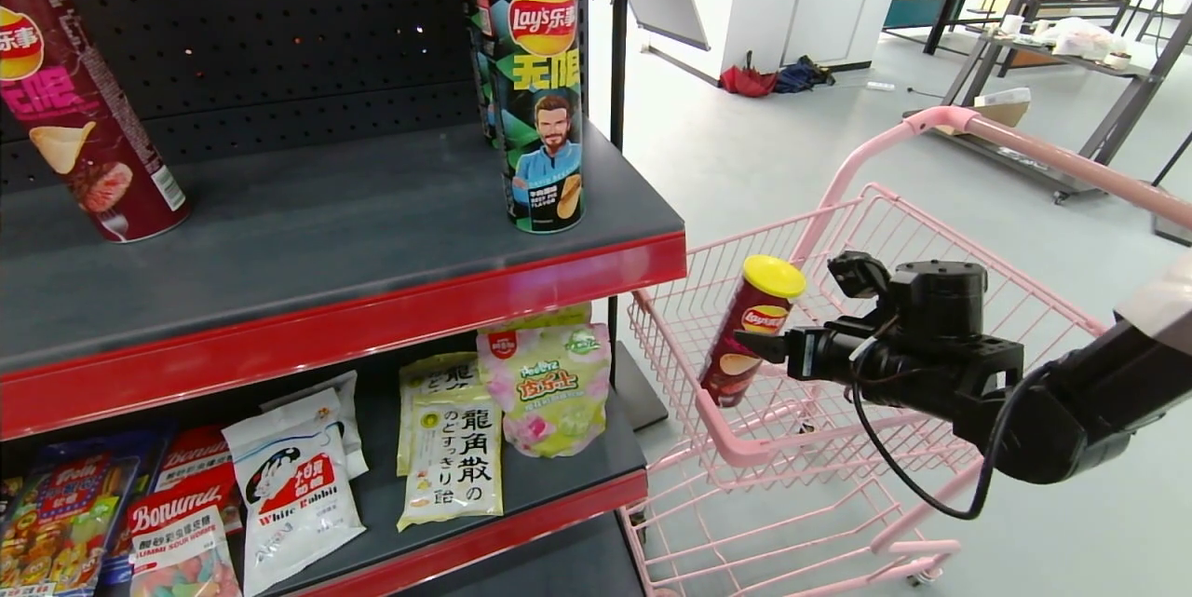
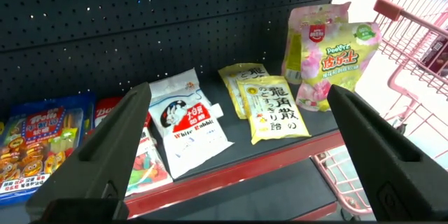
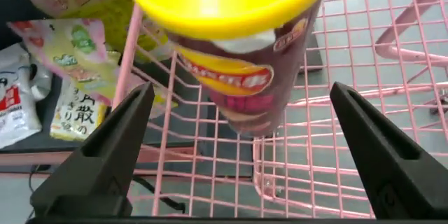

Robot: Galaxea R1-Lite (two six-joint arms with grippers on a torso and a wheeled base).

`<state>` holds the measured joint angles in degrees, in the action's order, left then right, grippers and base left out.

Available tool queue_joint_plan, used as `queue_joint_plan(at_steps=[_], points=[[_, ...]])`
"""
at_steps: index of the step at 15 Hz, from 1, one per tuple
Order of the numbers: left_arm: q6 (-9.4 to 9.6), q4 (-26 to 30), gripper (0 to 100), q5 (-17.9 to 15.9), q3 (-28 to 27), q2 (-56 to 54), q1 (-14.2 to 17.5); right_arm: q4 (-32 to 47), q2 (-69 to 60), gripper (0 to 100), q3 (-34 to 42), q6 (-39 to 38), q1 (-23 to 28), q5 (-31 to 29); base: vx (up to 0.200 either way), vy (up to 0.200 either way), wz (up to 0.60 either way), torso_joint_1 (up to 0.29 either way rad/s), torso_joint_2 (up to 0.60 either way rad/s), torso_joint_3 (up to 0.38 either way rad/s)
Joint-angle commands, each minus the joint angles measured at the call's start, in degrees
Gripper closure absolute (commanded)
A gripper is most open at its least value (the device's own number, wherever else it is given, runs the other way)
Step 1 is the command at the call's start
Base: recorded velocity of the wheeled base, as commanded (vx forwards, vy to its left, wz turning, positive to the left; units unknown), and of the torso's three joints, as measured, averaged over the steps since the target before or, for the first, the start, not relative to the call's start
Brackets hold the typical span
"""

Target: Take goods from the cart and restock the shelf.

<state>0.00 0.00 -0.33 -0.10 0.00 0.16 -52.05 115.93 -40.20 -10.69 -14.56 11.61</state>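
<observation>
A mock shop in a lab: stocked shelf (image 1: 372, 290), pink cart (image 1: 838, 373), workbenches (image 1: 1052, 29) behind.

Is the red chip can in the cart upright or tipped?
Tilted: the chip can leans in the cart, top right of base.

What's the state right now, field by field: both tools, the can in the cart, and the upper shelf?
right tool: open, at the cart, lined up on the cart can, not clamped
cart can: maroon, yellow lid, tilted inside the pink cart
left tool: open, facing the snack bags on the lower shelf
upper shelf: second maroon can at left, green can at front right, bare space between
</observation>
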Motion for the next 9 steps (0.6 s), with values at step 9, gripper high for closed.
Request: queue_joint_plan(at_steps=[9], points=[[0.0, 0.0, 0, 0.0, 0.0, 0.1, 0.0, -3.9, 11.2, 0, -9.8, 0.1, 0.2, -1.9, 0.0, 0.0, 0.0, 0.0, 0.0, 0.0]])
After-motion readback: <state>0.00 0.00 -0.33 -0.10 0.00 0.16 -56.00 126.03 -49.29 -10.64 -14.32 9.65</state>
